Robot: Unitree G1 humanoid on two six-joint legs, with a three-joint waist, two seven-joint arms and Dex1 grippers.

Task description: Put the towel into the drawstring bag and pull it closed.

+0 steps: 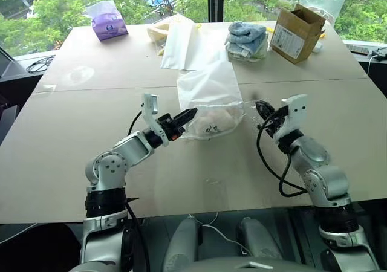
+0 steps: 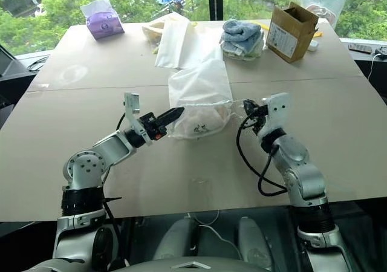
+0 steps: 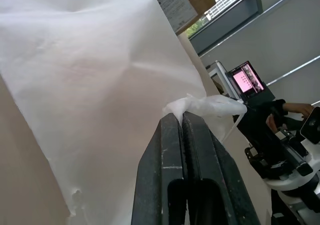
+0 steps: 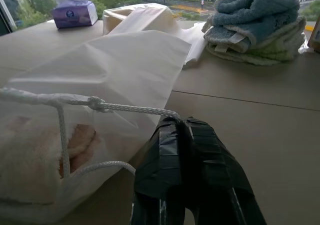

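Green treetops fill the windows behind a broad tan bench (image 1: pixel 72 139) on which everything lies. Left gripper (image 1: pixel 188 114): its jaws are pressed fully together on a bunched white corner of the drawstring bag (image 1: pixel 211 100), at the bag's left lower edge; in the left wrist view the pinched fabric (image 3: pixel 200 107) puckers out just past the black fingertips. Right gripper (image 1: pixel 261 110): its jaws are likewise closed tight, clamped on the white cords (image 4: pixel 125 108) that run from the bag's mouth, a knot showing along the taut upper strand. The two grippers face each other across the bag, each at about the same height above the bench. Between them the bag's lower part bulges and sits on the bench, and through its thin fabric a cream-coloured mass, the towel (image 1: pixel 214 122), shows inside, with small dark marks visible near its lower edge. The bag's flat upper part stretches away toward the far side of the bench. Beyond it lie flat white sheets (image 1: pixel 181 45) and, just to their right, a stack of folded blue and pale-green towels (image 1: pixel 247 41). A tilted cardboard box (image 1: pixel 296 33) stands beside that stack, and a purple tissue pack (image 1: pixel 109 24) sits at the far left corner.
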